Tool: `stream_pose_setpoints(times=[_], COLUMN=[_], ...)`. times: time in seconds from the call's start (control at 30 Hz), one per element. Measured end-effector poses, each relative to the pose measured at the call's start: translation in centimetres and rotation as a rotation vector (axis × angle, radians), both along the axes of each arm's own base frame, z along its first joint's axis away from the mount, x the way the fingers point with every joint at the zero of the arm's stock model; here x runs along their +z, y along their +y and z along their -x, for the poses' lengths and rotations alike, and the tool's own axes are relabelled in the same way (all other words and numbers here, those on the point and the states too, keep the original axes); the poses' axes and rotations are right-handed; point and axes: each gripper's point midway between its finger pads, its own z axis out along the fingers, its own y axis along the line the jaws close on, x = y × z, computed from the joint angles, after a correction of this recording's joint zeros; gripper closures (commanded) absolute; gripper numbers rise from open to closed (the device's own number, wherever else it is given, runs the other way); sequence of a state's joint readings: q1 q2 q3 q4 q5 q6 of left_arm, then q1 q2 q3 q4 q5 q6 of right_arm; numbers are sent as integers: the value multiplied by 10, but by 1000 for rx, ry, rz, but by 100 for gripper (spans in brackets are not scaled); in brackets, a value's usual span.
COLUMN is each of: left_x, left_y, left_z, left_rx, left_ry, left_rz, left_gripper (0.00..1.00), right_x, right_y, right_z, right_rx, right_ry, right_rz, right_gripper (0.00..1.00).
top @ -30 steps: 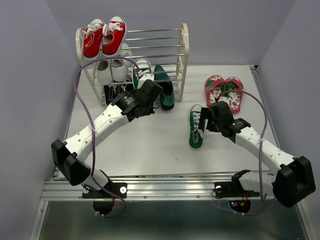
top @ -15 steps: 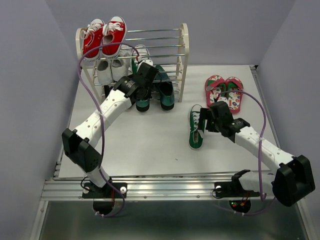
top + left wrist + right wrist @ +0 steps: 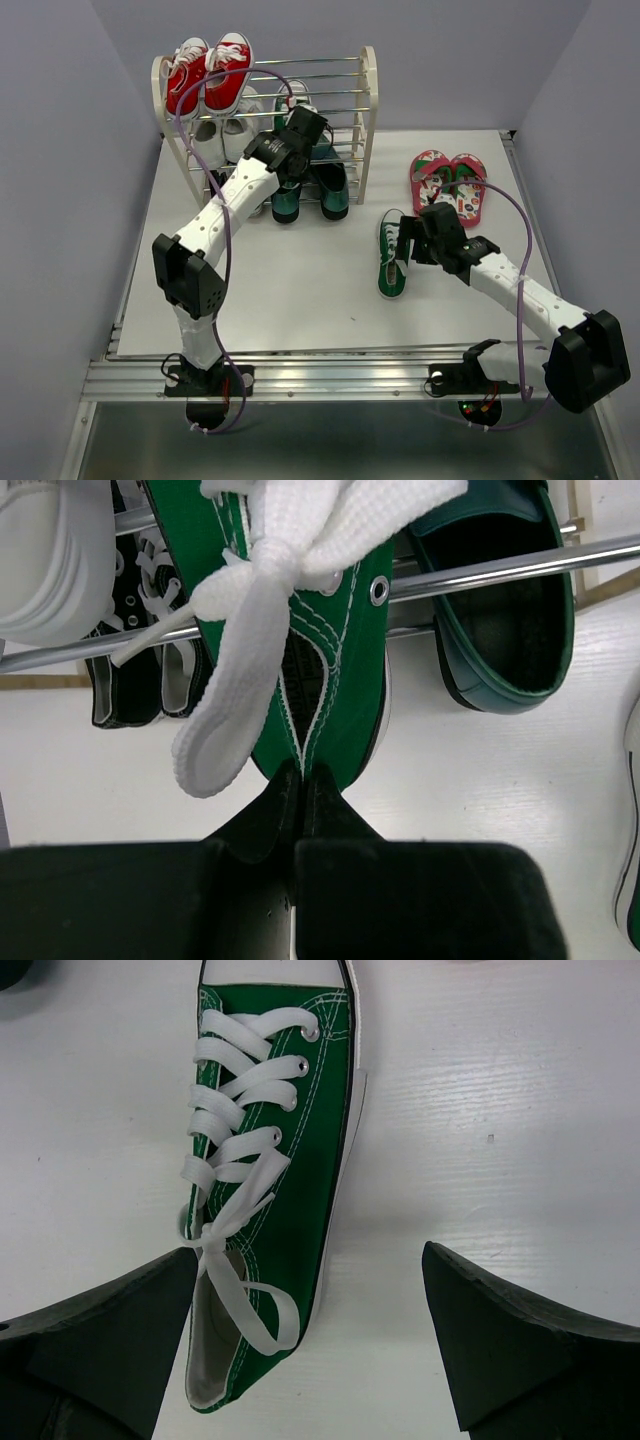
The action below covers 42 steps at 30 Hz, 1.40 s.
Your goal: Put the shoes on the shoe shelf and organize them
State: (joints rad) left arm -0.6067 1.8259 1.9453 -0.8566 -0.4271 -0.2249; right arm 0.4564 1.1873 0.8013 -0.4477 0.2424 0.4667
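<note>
Right gripper [image 3: 308, 1255] is hanging wide open over one green sneaker [image 3: 270, 1160], which is lying flat on the table [image 3: 300, 290] between the fingers, not touching either. Further back, the left gripper [image 3: 300, 780] is pinching the heel of the other green sneaker [image 3: 310, 630] tight, holding it against the shelf [image 3: 368, 100] rods, with a teal loafer [image 3: 500, 610] just beside it. Flip-flops [image 3: 447, 182] are sitting on the table back right.

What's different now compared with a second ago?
The left gripper, shut on a green sneaker by its heel, has carried it farther into the shelf, to about the middle tier. The right gripper stayed open above the other green sneaker on the table; the flip-flops haven't moved.
</note>
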Motion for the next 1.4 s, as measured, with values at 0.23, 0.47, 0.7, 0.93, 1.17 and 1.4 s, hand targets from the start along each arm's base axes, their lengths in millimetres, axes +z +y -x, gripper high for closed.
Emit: stream_pose_setpoints(times=[0.23,0.47,0.7,0.93,1.17,1.4], left_x=[8,21,11,-1,-1,-2], left_y=[13,25,31,39,42,42], left_z=[-17,-26,-34,-50,-52,-52], left_rx=[33,42,41,75,78,81], left_ry=[-15,-28,-8,-5,-3,-4], left_rz=[-10,-8,-29,-60,-59,-67], left_gripper=[100,100,100,100,100,63], right_x=[0,0,-4,-6,-7,-9], right_y=[0,0,0,0,0,0], right_z=[0,0,0,0,0,0], right_rx=[0,1,1,1,3,4], right_ry=[0,1,13,17,21,26], right_rz=[0,0,7,9,13,16], right_gripper=[0,0,0,0,0,0])
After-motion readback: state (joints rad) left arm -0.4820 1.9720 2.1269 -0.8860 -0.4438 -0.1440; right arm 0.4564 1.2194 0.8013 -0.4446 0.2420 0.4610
